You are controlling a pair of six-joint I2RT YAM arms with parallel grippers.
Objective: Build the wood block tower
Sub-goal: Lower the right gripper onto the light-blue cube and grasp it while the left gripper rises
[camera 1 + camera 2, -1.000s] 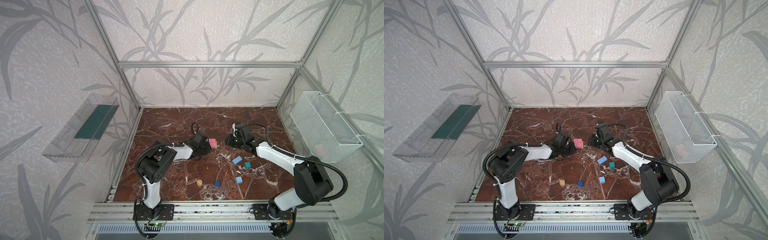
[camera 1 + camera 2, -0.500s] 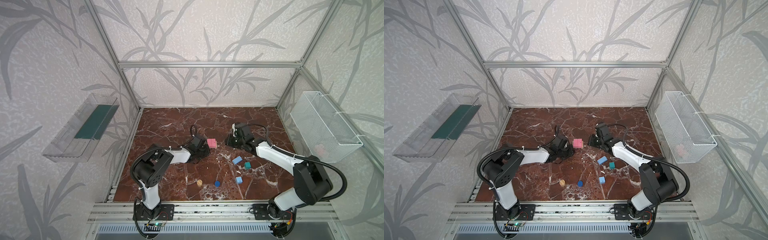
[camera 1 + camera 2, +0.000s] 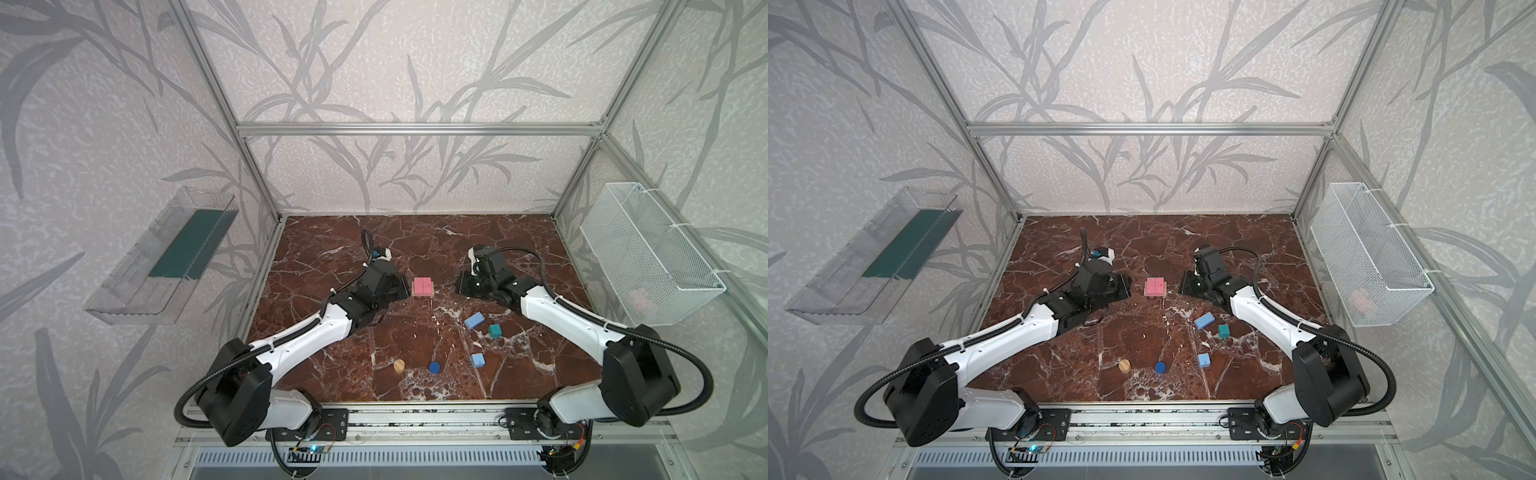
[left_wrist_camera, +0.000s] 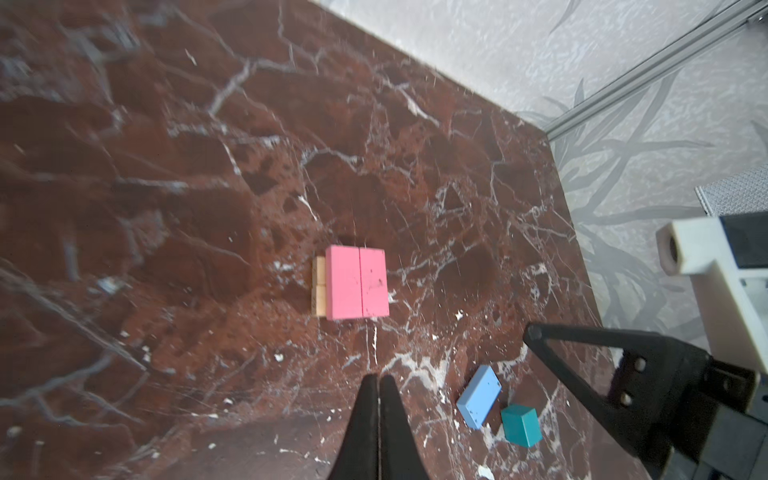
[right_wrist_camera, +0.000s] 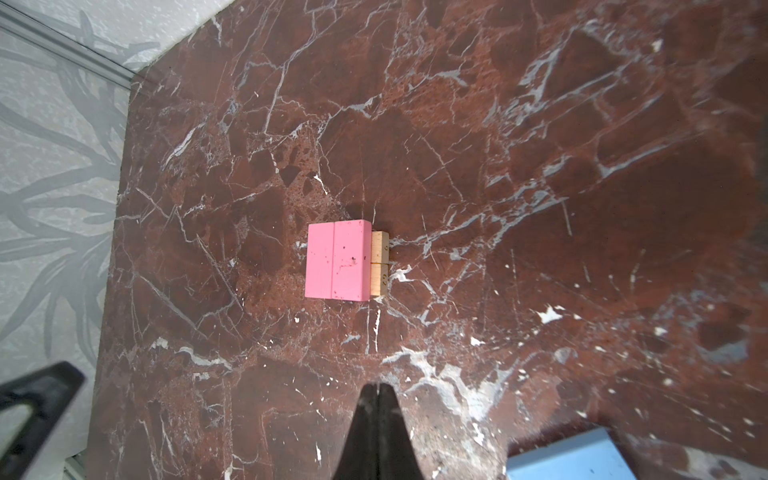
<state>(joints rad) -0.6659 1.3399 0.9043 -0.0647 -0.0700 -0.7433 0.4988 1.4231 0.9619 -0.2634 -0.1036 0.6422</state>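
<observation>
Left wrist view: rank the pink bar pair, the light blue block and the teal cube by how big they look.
1. pink bar pair, clearly largest, though nearer to the camera.
2. light blue block.
3. teal cube, only slightly smaller; these two lie close together, so nearness hardly skews it.

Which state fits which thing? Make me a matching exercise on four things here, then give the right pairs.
1. pink wooden bars
2. teal wooden cube
3. dark blue wooden cylinder
4. left gripper

a. shut, holding nothing
b. close beside the longer light blue wooden block
c. stacked on the tan wooden bars
d. next to the tan wooden cylinder

Pairs: 1-c, 2-b, 3-d, 4-a
</observation>
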